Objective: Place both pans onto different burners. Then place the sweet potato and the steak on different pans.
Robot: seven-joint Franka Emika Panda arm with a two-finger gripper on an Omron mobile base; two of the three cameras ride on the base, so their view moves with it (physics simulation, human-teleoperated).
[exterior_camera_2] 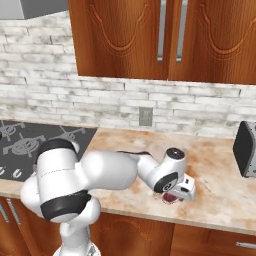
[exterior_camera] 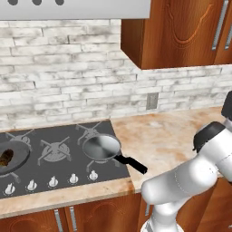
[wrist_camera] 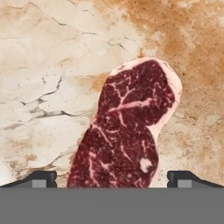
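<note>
steak (wrist_camera: pixel 127 131) is lying flat on the beige stone counter (wrist_camera: pixel 48 65) right under me, its red marbled face sitting between my two fingertips (wrist_camera: pixel 41 178), which are standing spread wide on either side of it and not touching it. in the right base view my gripper (exterior_camera_2: pixel 175 196) is hanging low over the counter with a sliver of the meat showing beneath it. over on the cooktop (exterior_camera: pixel 59 136), the steel pan (exterior_camera: pixel 102 148) is sitting on the right front burner with its long black handle reaching out over the counter, and the black skillet (exterior_camera: pixel 13 156) is resting on the left burner, holding the sweet potato (exterior_camera: pixel 6 158).
</note>
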